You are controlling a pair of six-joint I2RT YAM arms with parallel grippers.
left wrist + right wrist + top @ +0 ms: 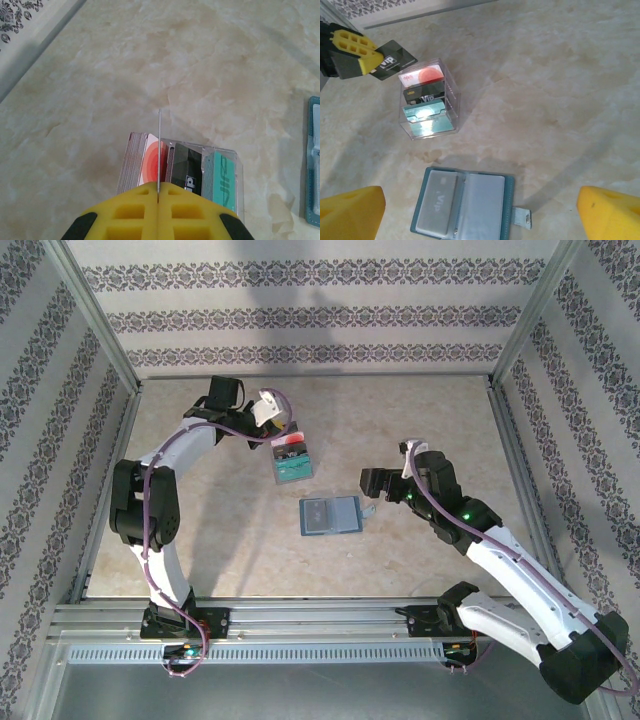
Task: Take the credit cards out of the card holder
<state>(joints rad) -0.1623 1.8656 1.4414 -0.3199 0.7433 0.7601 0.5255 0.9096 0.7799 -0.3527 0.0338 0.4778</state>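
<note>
Left arm point(150, 500): white shells, black joint housings
Right arm point(510, 560): white shells, black joints, green lights point(466, 512) lit near the wrist
Cables point(240, 436): purple, routed along both arms
Left gripper point(158, 197): yellow fingers point(130, 210) moulded with square recesses

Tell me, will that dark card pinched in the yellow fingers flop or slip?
Probably stiff: the dark card juts straight out of the left gripper without drooping. Likely light, being edge-on a mere line. Its smooth face could slip if the pinch loosens.
</note>
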